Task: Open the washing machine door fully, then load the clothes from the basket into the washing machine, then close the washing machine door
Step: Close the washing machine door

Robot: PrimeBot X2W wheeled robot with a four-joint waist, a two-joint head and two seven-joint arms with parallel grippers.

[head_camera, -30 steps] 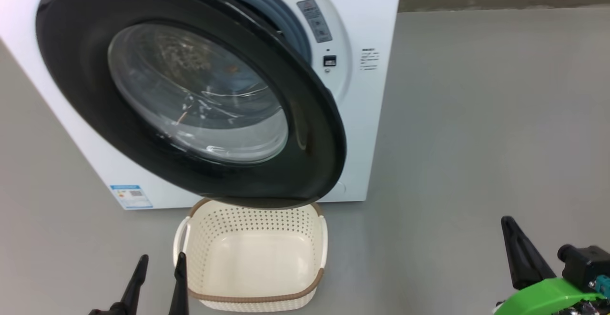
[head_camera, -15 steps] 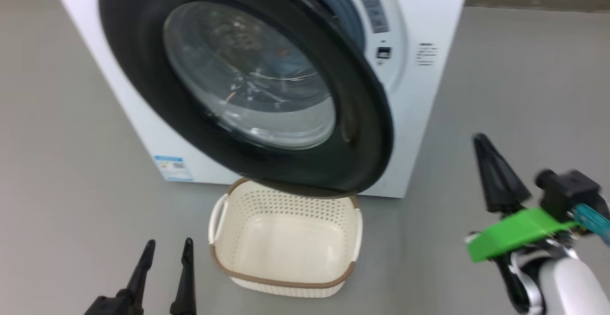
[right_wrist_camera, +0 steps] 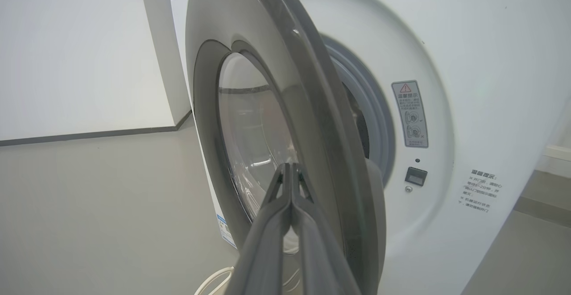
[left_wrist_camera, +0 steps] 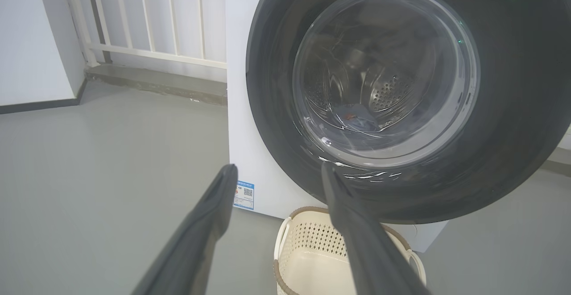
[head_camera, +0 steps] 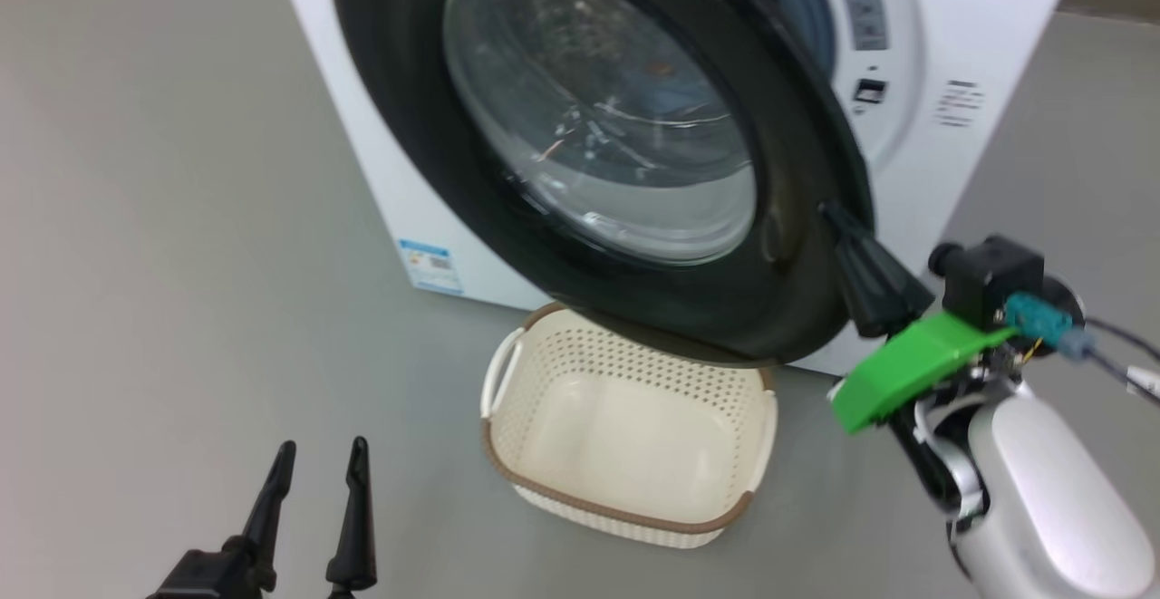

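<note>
- I am looking at the basket (head_camera: 634, 368). It is sitting empty on the floor, at 6 o'clock under the washing machine door (head_camera: 598, 119).
- The clothes (left_wrist_camera: 357, 118) are lying inside the drum and showing blue through the glass, so I think the loading is done.
- The door is hanging part way open from the washing machine (head_camera: 979, 37), so closing it is the job left.
- My right gripper (head_camera: 834, 218) is pinching shut on nothing. Its tip is sitting at 4 o'clock on the door's edge, I think for pushing.
- My left gripper (head_camera: 323, 443) is hovering wide open and empty at 7 o'clock.
</note>
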